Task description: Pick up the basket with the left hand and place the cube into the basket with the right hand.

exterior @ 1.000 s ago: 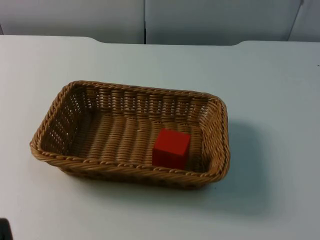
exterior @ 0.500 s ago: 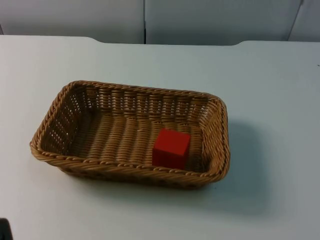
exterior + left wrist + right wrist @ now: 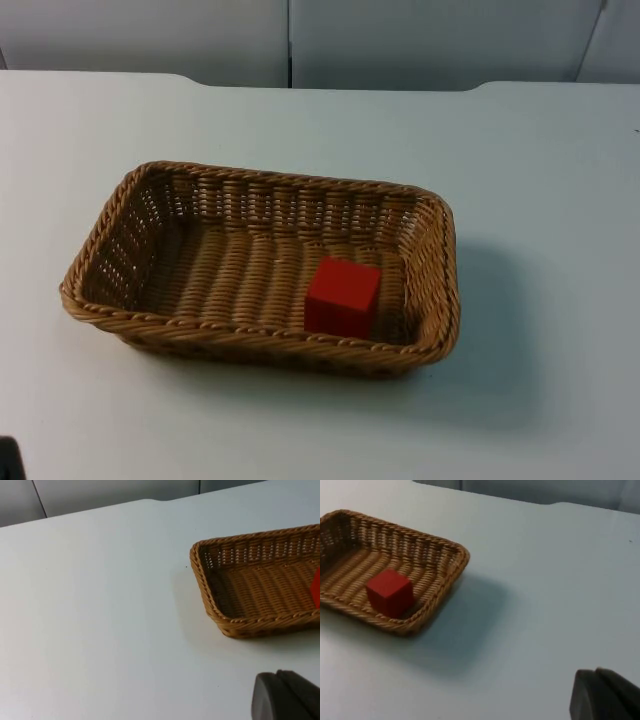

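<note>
Over at the left, the left gripper [image 3: 285, 696] hangs above bare white table [image 3: 560, 160], well apart from the basket [image 3: 120, 215], and whether it is released or clenched I cannot tell, since just 1 black fingertip is on show. Moving in to the middle-left of the top view, the wicker basket sits flat on the table, a shallow rectangle with its long sides running across the frame. Inside it, toward its right end and close to the near wall, there's the red cube [image 3: 343, 296], resting on the woven floor with 1 corner turned toward the camera. Further right the table runs pale up to the grey partition wall [image 3: 420, 40] along the top of the frame. And the right gripper [image 3: 605, 695] hovers over the table well apart from the basket; its grip cannot be told either.
</note>
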Controlling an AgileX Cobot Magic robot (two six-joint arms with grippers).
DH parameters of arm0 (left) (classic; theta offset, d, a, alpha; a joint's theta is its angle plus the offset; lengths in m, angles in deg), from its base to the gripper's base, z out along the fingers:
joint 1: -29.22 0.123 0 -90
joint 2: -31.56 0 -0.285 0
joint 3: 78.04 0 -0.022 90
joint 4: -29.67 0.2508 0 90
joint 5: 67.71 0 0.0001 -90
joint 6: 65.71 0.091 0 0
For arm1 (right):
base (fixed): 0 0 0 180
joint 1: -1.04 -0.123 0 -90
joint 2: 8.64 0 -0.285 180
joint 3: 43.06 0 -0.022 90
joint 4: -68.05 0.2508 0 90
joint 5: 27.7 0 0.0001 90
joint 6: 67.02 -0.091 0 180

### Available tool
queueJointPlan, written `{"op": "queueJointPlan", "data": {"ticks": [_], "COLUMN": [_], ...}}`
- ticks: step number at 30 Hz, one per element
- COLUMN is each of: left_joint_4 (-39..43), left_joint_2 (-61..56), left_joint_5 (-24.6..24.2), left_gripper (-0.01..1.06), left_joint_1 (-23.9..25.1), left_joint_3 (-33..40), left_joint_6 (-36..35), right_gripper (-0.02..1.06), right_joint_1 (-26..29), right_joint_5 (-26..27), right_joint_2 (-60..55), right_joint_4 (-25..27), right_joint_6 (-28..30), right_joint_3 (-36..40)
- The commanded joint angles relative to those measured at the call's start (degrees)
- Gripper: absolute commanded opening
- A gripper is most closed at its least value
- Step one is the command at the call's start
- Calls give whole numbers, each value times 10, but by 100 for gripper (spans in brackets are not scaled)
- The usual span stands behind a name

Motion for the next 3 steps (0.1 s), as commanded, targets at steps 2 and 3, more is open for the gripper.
{"op": "queueJointPlan", "data": {"ticks": [2, 3], "left_joint_4": [-4, -4], "left_joint_2": [-2, -2], "left_joint_5": [3, 3], "left_gripper": [0, 0], "left_joint_1": [-5, -5], "left_joint_3": [2, 2], "left_joint_6": [-5, -5], "right_gripper": [0, 0], "right_joint_1": [35, 45], "right_joint_5": [4, 4], "right_joint_2": [3, 3], "right_joint_4": [2, 2], "right_joint_6": [0, 0], "right_joint_3": [2, 2]}}
